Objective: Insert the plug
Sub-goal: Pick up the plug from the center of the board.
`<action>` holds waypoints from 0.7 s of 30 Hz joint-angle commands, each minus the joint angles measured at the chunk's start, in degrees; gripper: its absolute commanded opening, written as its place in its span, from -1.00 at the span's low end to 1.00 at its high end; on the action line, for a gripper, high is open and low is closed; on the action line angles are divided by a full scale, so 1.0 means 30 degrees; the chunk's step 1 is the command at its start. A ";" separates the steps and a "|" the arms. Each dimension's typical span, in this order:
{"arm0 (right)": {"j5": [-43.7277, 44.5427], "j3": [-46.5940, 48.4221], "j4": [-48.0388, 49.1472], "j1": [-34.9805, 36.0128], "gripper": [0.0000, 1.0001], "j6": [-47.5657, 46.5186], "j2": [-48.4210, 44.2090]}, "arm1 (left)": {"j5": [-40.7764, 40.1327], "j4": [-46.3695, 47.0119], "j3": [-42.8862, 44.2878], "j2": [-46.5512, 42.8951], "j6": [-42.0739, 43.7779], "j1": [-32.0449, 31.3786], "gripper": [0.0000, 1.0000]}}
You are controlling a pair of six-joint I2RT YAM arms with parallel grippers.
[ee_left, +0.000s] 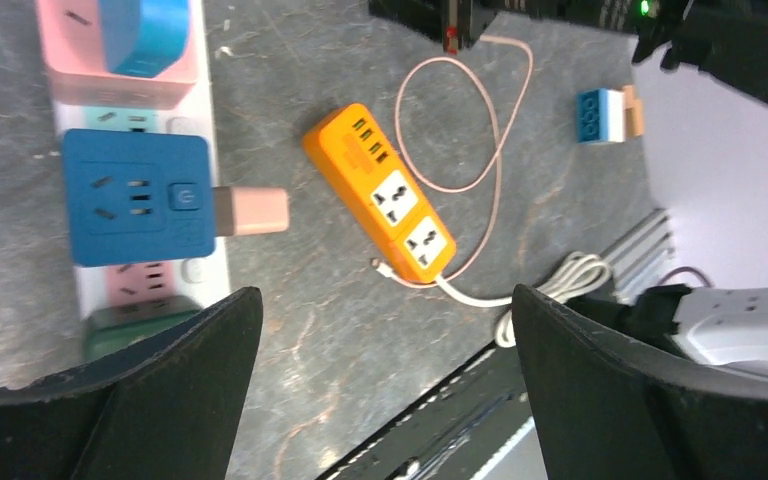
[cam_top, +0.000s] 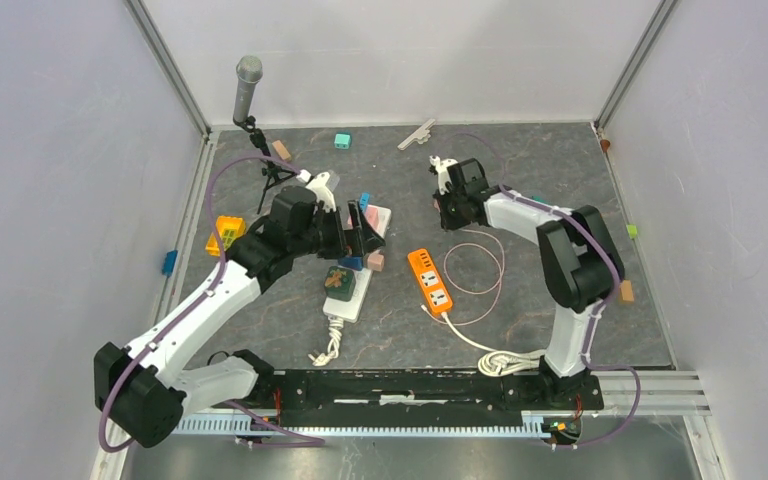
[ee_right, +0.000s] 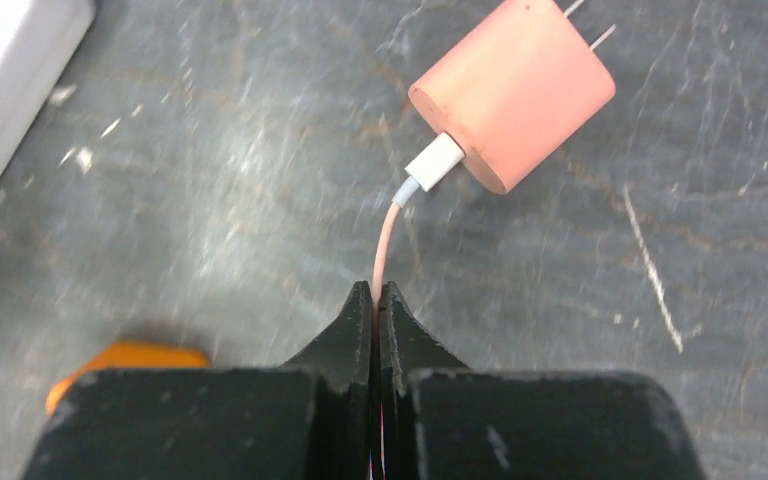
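A pink charger plug [ee_right: 512, 92] lies on the dark table with its two prongs pointing away. A thin pink cable [ee_right: 385, 250] runs from it into my right gripper [ee_right: 375, 295], which is shut on the cable just behind the plug. In the top view this gripper [cam_top: 447, 205] is at the back centre. The cable loops [cam_top: 475, 270] to an orange power strip [cam_top: 432, 280], also in the left wrist view [ee_left: 380, 205]. My left gripper [ee_left: 385, 330] is open and empty above the table, beside a white power strip [ee_left: 205, 150] that carries a blue cube adapter [ee_left: 138, 197].
A small pink plug [ee_left: 250, 211] sticks out of the blue adapter. A microphone on a tripod [cam_top: 247, 90] stands at the back left. A yellow brick [cam_top: 228, 230], a teal block [cam_top: 342, 141] and a coiled white cord [cam_top: 505, 360] lie around.
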 commanded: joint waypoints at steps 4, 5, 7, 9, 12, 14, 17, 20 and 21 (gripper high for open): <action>-0.2814 -0.2279 -0.0486 0.0078 -1.00 -0.1367 -0.5336 | 0.3122 0.5531 -0.2114 0.0590 -0.5705 -0.0087 0.99; -0.3099 -0.2371 -0.0749 0.0088 -1.00 -0.1373 -0.5845 | 0.3280 0.6236 -0.2512 0.0667 -0.6380 -0.0187 0.99; -0.3814 -0.2542 -0.1241 0.0094 -1.00 -0.2005 -0.7109 | 0.3290 0.6864 -0.2755 0.0912 -0.6926 -0.0533 0.99; -0.4409 -0.2447 -0.2109 0.0133 -1.00 -0.2275 -0.8093 | 0.3045 0.6852 -0.2546 0.1123 -0.6452 -0.1087 0.99; -0.5062 -0.2200 -0.3200 0.0134 -1.00 -0.2550 -0.9357 | 0.2230 0.6246 -0.1798 0.1348 -0.4591 -0.2063 0.99; -0.5677 -0.2045 -0.3858 0.0120 -1.00 -0.2638 -1.0206 | 0.1876 0.5664 -0.1098 0.1531 -0.2769 -0.2549 0.99; -0.6671 -0.1802 -0.4870 0.0134 -1.00 -0.2937 -1.1285 | 0.1669 0.4648 -0.0060 0.1551 0.0096 -0.2884 0.99; -0.7578 -0.1856 -0.5690 0.0116 -1.00 -0.3278 -1.2340 | 0.1964 0.4081 0.0533 0.1163 0.3125 -0.2880 0.99; -0.7870 -0.1859 -0.5952 0.0131 -1.00 -0.3388 -1.2621 | 0.2356 0.4109 0.0538 0.0935 0.4125 -0.2896 0.98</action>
